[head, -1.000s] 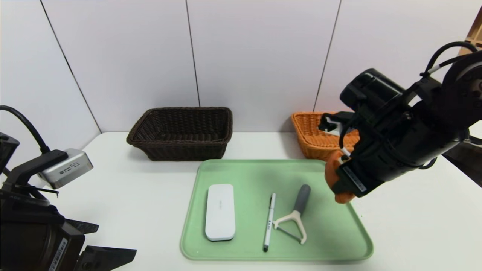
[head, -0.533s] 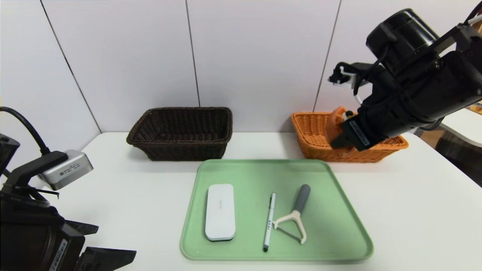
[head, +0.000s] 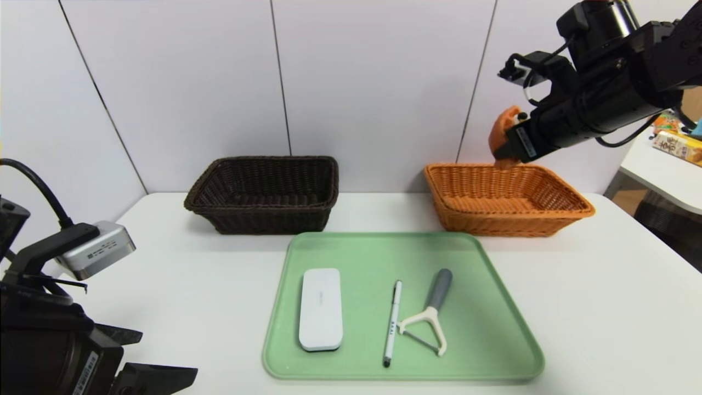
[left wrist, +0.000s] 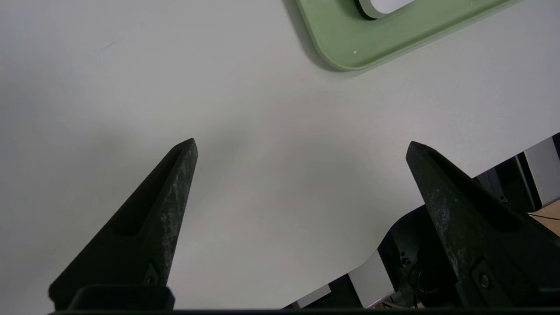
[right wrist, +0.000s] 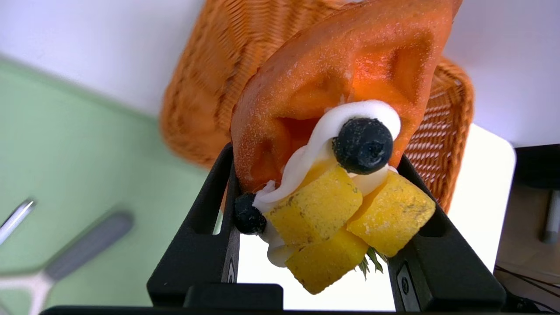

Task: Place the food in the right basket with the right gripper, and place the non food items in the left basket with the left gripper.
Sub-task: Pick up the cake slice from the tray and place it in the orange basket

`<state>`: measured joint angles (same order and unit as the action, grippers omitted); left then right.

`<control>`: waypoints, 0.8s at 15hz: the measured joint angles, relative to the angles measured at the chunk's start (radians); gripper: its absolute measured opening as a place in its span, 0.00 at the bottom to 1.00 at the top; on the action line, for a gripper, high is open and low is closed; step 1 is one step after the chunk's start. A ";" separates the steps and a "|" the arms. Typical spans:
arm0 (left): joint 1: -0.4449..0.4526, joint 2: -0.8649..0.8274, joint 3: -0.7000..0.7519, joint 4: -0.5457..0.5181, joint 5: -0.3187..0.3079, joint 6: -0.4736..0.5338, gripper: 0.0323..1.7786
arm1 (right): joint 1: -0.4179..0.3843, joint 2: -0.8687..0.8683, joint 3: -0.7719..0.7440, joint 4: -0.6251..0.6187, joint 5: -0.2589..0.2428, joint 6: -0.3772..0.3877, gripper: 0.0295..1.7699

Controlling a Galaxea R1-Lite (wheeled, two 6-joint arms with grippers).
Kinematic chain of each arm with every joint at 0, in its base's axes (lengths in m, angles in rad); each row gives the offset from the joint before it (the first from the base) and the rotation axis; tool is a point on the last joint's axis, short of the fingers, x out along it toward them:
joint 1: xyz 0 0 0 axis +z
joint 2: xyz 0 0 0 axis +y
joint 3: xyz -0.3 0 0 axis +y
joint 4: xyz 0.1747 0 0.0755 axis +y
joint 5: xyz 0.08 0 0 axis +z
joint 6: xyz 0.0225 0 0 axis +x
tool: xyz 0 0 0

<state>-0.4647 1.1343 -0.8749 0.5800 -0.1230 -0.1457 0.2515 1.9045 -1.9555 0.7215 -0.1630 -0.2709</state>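
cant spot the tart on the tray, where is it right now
In the head view the tart is at upper right, held in the right pincer in the air above the orange basket's back rim.

I see a white bench [head: 181, 285] carrying a pale green tray [head: 493, 351] with rounded corners, sitting near the front edge, roughly centred. Behind the bench I see a white panelled wall [head: 373, 82] with dark vertical seams. Far right, a second white surface [head: 658, 175], apart from the bench, holds a yellow printed carton [head: 677, 146]; I can't read its label. The left wrist view catches one corner of the tray on the bench.
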 joint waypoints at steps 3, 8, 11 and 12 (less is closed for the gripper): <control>0.000 -0.001 0.006 0.000 0.002 0.000 0.95 | -0.050 0.069 -0.003 -0.037 0.005 0.002 0.49; 0.000 -0.002 0.023 -0.001 0.001 -0.003 0.95 | -0.079 0.148 -0.003 -0.043 0.007 0.067 0.49; 0.000 -0.002 0.027 -0.001 0.000 -0.004 0.95 | -0.086 0.180 -0.002 -0.083 0.010 0.082 0.49; 0.000 -0.002 0.027 -0.002 0.000 -0.003 0.95 | -0.087 0.187 -0.002 -0.089 0.010 0.082 0.49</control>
<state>-0.4647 1.1323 -0.8474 0.5781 -0.1234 -0.1489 0.1645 2.0913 -1.9574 0.6321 -0.1534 -0.1885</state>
